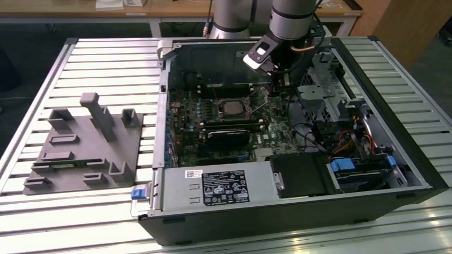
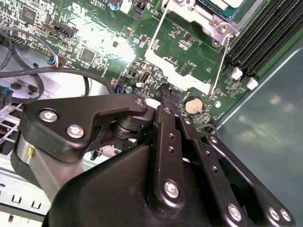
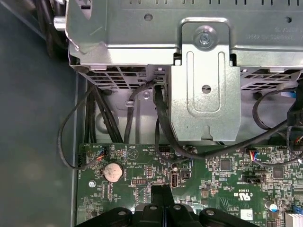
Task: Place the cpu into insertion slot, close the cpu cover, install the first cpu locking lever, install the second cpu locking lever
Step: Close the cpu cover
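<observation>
Gripper (image 3: pixel 161 193), jaws pressed together, hangs over the motherboard (image 3: pixel 222 175), toward the exterior view's right of the cpu (image 1: pixel 232 108), whose seating is hard to make out.

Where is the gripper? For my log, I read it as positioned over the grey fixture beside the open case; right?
Not over the grey fixture: the exterior view shows the gripper positioned over the motherboard inside the open case.
</observation>
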